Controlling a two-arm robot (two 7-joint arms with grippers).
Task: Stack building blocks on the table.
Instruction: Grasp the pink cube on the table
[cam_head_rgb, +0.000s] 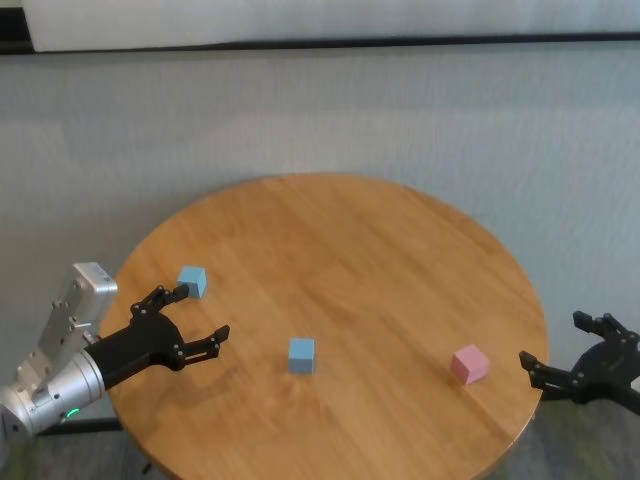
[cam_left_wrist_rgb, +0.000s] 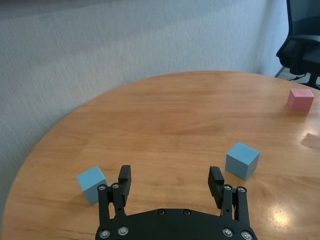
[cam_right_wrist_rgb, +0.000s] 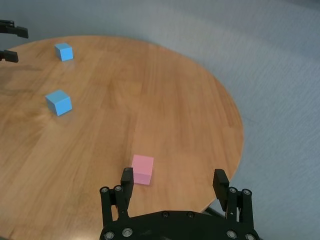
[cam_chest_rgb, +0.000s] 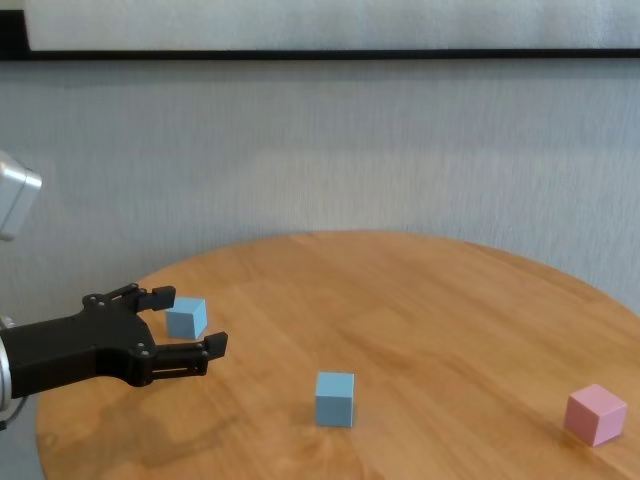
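Table: I see a large round table with a honey-coloured wood-plank top; all three blocks lie on it, well apart, none stacked.
Far-left block: a small matte light-blue cube near the left rim, just beside one finger of the left claw.
Middle block: a second matte light-blue cube, near-centre.
Right block: a small matte pink cube near the right rim.
Left gripper: the left gripper hovers over the left edge, jaws spread wide, holding nothing; the far-left block sits outside the gap, not between the fingers.
Right gripper: the right gripper is moving just off the right edge near the pink cube, jaws fully apart, empty.
Handling: I judge the cubes light, rigid and not fragile; the matte faces should grip well. I would pinch two opposite flat sides, squared to the fingers.
Markings: no brands, labels or writing are legible anywhere.
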